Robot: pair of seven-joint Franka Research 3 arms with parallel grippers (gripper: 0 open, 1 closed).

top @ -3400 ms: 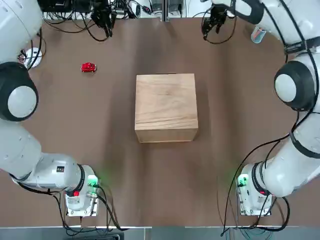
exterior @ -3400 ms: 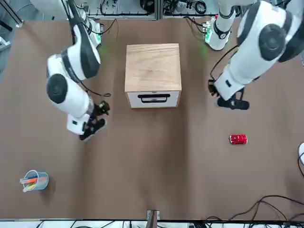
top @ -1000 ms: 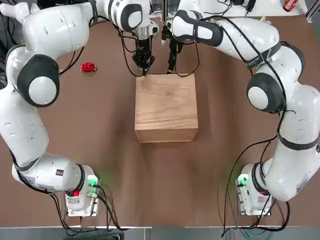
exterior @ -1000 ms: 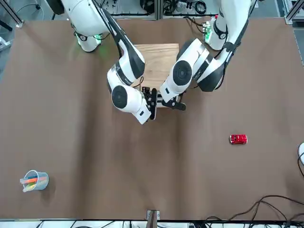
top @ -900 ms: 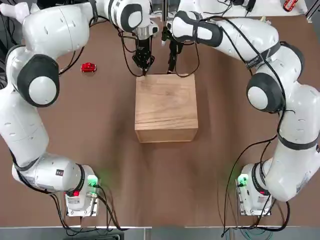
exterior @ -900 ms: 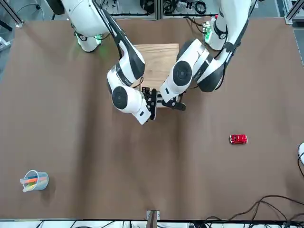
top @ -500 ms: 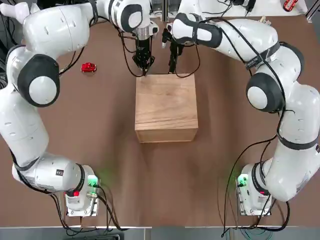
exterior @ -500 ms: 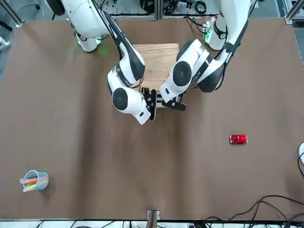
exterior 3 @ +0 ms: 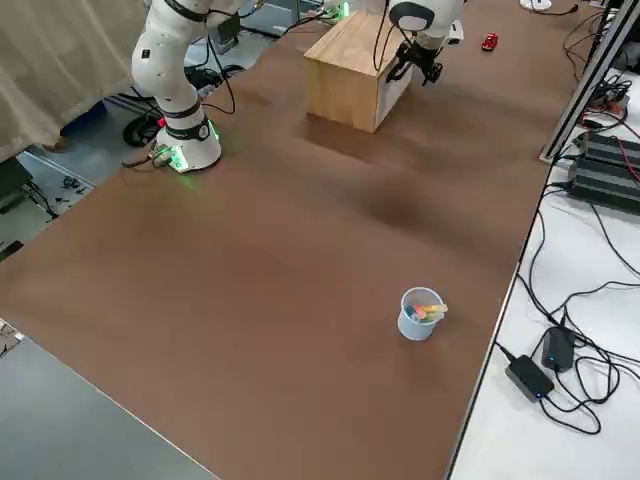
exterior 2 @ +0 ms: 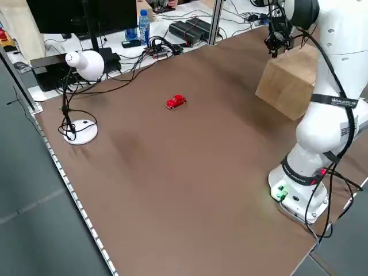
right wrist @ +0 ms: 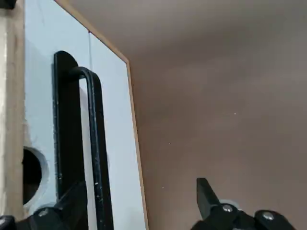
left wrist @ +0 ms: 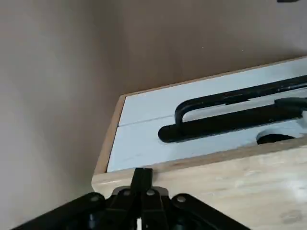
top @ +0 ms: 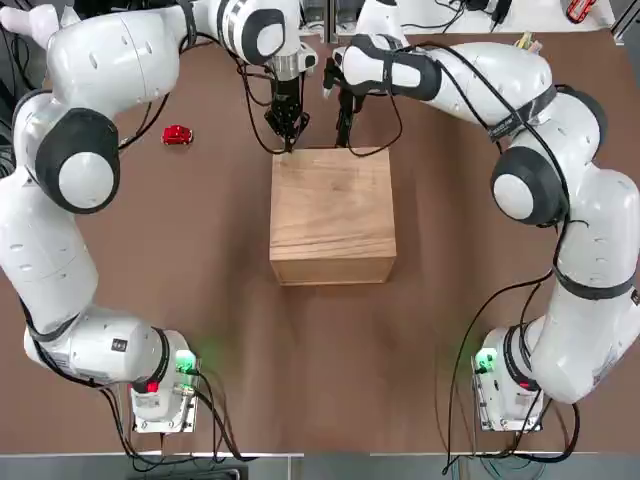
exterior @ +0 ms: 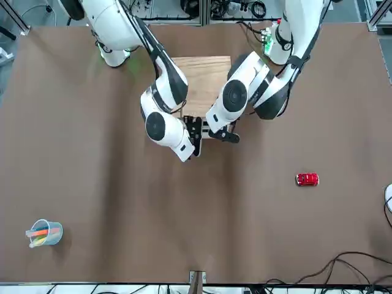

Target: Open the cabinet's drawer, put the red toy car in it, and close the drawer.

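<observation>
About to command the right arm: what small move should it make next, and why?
Probably close the right gripper on the black handle. Its fingers are open with the handle apparently between them, close to one finger, and the drawer is not yet pulled out. The left gripper sits shut at the cabinet top edge.

A blue pen cup [exterior 3: 420,314] and white desk lamp [exterior 2: 80,98] stand apart.

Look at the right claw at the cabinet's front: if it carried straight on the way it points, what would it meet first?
The right claw is open and points down along the cabinet's front, one finger beside the black handle. Continuing, it would probably meet the table first, though depth is unclear.
</observation>
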